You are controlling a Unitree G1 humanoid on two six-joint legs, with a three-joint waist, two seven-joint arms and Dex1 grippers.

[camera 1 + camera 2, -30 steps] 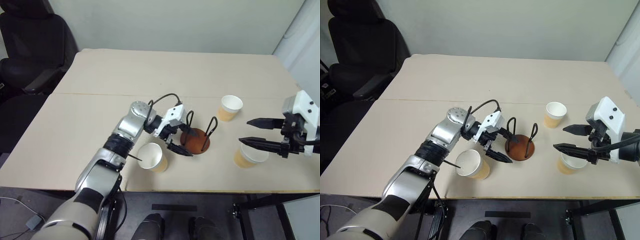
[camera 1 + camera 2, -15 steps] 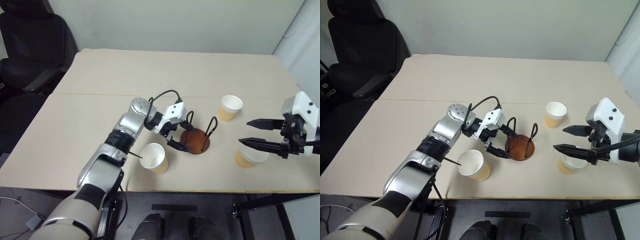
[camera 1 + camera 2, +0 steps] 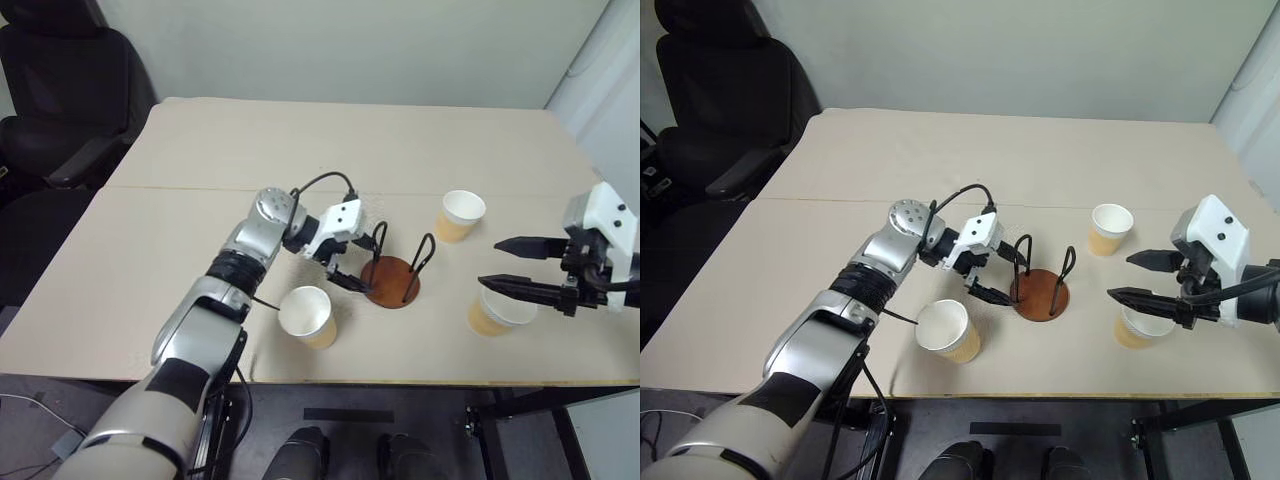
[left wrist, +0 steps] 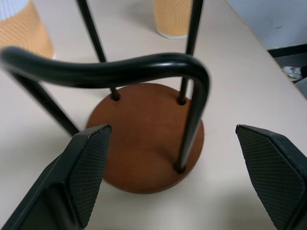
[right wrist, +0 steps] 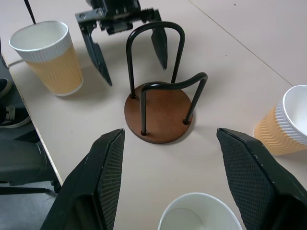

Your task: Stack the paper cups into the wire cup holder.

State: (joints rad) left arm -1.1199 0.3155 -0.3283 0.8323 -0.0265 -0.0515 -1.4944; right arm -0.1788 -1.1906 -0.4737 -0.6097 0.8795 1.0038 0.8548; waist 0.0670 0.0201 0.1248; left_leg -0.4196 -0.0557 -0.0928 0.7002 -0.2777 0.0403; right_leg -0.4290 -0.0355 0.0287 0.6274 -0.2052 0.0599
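With your left gripper (image 3: pixel 352 265) and right gripper (image 3: pixel 503 266) both spread empty, pinch the light, crushable paper cups (image 3: pixel 306 314) gently mid-wall.

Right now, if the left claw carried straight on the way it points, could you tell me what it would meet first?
Most likely the wire cup holder: the open left claw faces it, and its nearest wire loop crosses between the fingers. How much gap remains is hard to judge.

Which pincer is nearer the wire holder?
Left. The left pincer is open at the holder, fingers either side of one loop; the right pincer hovers open farther off.
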